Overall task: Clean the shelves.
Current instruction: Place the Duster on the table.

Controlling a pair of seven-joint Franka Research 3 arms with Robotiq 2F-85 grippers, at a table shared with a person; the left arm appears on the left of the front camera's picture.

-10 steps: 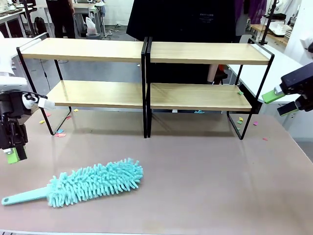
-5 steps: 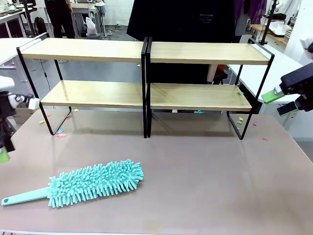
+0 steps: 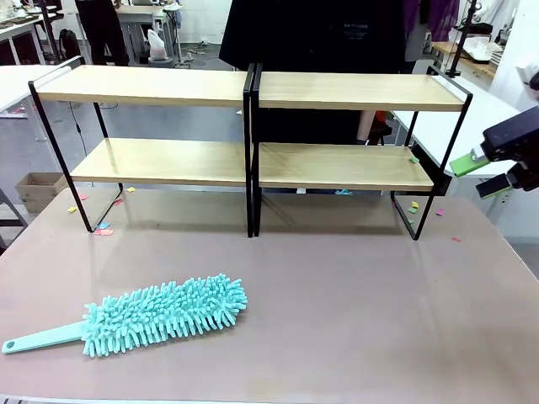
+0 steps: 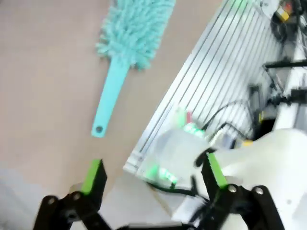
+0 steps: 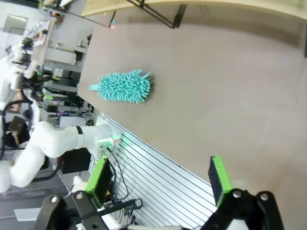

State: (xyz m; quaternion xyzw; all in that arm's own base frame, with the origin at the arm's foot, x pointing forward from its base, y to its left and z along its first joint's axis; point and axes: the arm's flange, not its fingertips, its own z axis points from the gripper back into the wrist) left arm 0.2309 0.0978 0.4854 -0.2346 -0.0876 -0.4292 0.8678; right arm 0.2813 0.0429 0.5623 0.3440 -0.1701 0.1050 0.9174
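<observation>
From the front, the shelves point(image 3: 253, 126) stand at the far side, and the right claw point(image 3: 487, 172) waits wide open, just beside their end. From the left wrist, the left claw point(image 4: 152, 175) is open and empty; the blue duster point(image 4: 125, 48) lies ahead, probably ready for picking up. From the right wrist, the duster lies far ahead.

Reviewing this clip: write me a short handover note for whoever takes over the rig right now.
Left gripper: open, empty, off the table's left edge.
Right gripper: open, empty, by the right end of the shelves.
Duster: flat on the table in front of the left rack, handle toward the near-left corner.
Done: boards look bare.
Left: coloured paper scraps lie on the table around the rack feet, one at the lower right board's end.
</observation>
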